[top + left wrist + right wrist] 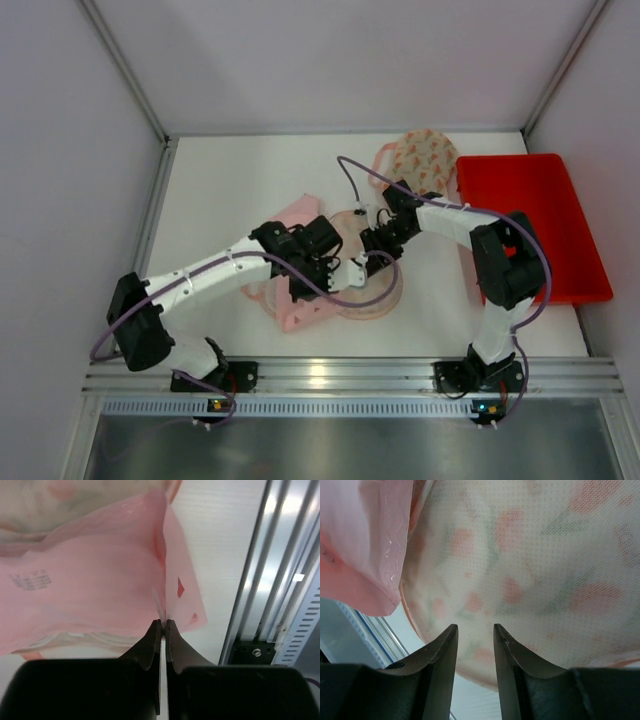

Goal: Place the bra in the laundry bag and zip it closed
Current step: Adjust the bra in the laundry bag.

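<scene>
1. We note a white desk (230, 190) inside a pale-walled enclosure (340, 60). An aluminium rail (350, 375) runs along the 6 o'clock edge, where both arm bases sit.
2. A red tray (530, 200) lies at the 3 o'clock side of the desk, its long side against the right wall.
3. The laundry bag (425, 155), tulip-printed mesh, shows at about 12 to 1 o'clock. More of the same mesh, with a round rim, lies at desk centre under the two wrists.
4. The pink bra (290, 305) lies just to the 9 o'clock side of that central rim, partly under the left forearm and touching the mesh. We cannot tell how much of it is inside the bag.
5. The left arm's elbow is pushed out toward 8 o'clock. Its forearm reaches toward 2 o'clock to the desk centre, with the wrist low over the pink fabric.
6. The left gripper (163, 622) has its fingers clenched, tips together, pinching a thin edge of the bra.
7. The right arm rises beside the tray. Its forearm stretches toward 10 o'clock, then the wrist bends back toward 7 o'clock over the mesh.
8. The right gripper (475, 627) has its fingers released, with a plain gap between them. The mesh lies close beyond the tips, and we see nothing held between them.
</scene>
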Robot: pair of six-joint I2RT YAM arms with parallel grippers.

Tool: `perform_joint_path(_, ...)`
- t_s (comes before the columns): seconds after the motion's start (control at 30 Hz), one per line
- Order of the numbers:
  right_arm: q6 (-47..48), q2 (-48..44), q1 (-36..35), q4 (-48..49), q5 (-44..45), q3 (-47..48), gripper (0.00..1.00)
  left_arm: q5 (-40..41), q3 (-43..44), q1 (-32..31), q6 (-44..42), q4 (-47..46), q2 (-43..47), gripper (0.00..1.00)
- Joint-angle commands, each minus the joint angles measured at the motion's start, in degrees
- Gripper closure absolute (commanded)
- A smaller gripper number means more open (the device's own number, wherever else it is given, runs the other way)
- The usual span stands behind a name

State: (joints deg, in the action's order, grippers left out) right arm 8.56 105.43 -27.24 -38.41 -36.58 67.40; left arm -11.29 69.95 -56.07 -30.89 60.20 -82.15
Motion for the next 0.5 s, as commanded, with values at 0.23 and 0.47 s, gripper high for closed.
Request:
perform_joint_path(0.23,0.58,-2.86,-1.32,0.79,-1.22,-1.57,0.64,-1.37,14.93,18.27,-19.98,3.43,-15.48,1.0)
perform_joint_path(0.47,-0.65,-2.25,-1.5,2.38,-0.78,-3.23,0.64,-1.37,16.89,23.46,-21.23,-0.17,-21.65,0.87)
